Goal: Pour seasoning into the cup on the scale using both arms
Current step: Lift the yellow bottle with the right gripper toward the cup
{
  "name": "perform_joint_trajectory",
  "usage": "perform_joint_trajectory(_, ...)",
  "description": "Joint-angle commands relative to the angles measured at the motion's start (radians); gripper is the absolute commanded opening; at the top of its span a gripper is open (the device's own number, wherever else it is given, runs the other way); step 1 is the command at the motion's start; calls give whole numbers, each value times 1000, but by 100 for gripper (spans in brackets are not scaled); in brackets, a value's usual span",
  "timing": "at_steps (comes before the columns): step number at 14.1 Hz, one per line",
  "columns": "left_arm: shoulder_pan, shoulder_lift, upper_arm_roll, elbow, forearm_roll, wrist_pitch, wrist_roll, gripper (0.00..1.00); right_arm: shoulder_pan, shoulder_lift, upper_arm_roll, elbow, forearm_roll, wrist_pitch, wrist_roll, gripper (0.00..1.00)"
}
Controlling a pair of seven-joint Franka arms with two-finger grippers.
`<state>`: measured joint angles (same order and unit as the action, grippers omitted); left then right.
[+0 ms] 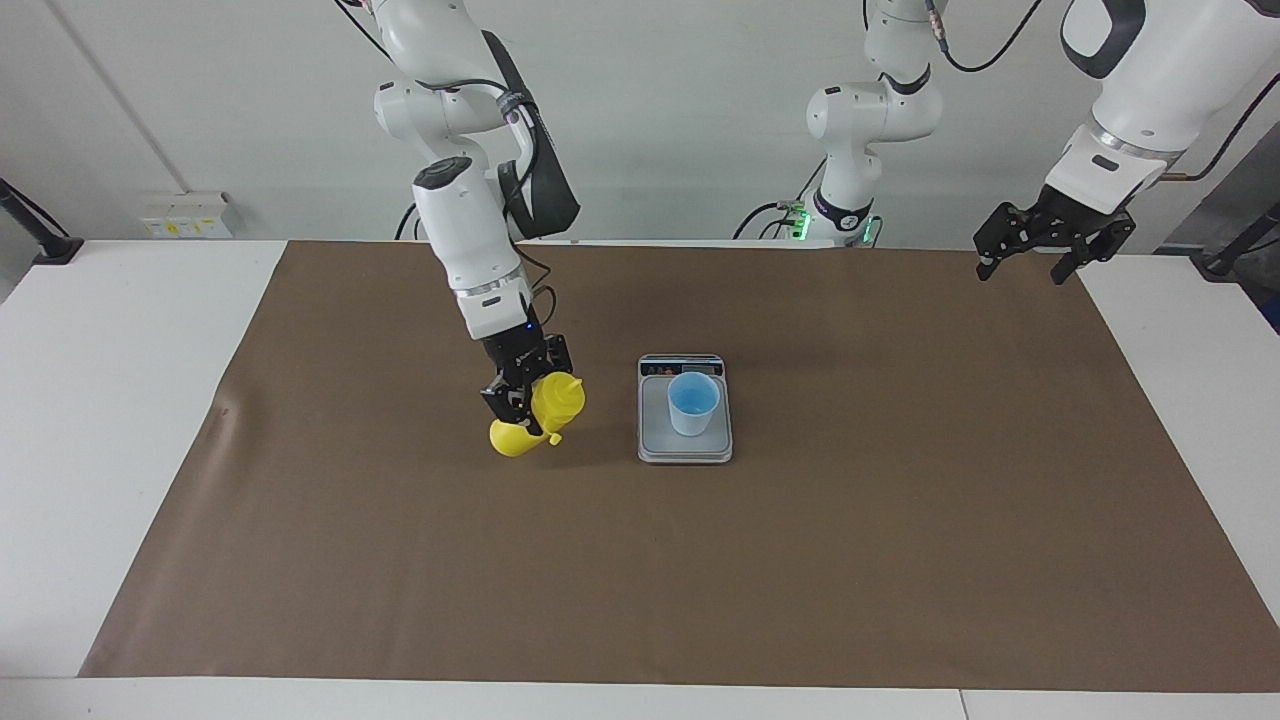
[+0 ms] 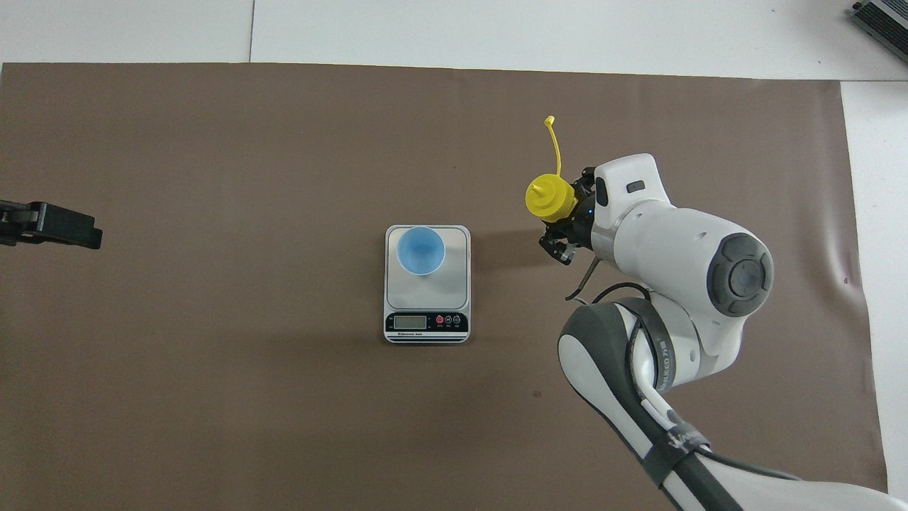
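Observation:
The yellow seasoning bottle [image 1: 545,408] is tilted in my right gripper [image 1: 517,397], which is shut on its body, low over the brown mat beside the scale, toward the right arm's end. In the overhead view the bottle [image 2: 547,198] shows its nozzle, with the tethered cap trailing away from the robots, and the right gripper [image 2: 571,213] clamps it from the side. The light blue cup [image 1: 693,402] [image 2: 421,250] stands upright on the silver-grey scale [image 1: 685,446] [image 2: 454,284]. My left gripper [image 1: 1028,264] [image 2: 46,226] waits open and empty, raised over the left arm's end of the mat.
The scale's dark display strip [image 2: 425,323] is on the edge nearest the robots. A brown mat [image 1: 900,520] covers most of the white table. A grey device [image 2: 883,18] lies at the table's corner farthest from the robots.

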<state>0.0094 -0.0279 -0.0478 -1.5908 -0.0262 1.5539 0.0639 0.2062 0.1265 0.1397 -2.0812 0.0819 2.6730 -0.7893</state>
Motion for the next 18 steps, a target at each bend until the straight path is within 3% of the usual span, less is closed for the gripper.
perform_joint_trajectory(1,14,-30,-3,-31,-12,-6,19,100,51,13,6,140,-381,-216,337,0)
perform_joint_trajectory(3,14,-30,-3,-31,-12,-6,19,100,117,33,6,168,-566,-287,479,0)
perform_joint_trajectory(9,14,-30,-4,-31,-12,-6,19,100,162,102,4,223,-741,-295,499,0)
perform_joint_trajectory(12,15,-30,-3,-31,-12,-6,19,100,223,127,8,246,-948,-346,493,0)
perform_joint_trajectory(18,15,-30,-3,-31,-12,-6,19,100,308,214,8,341,-1099,-490,496,0)
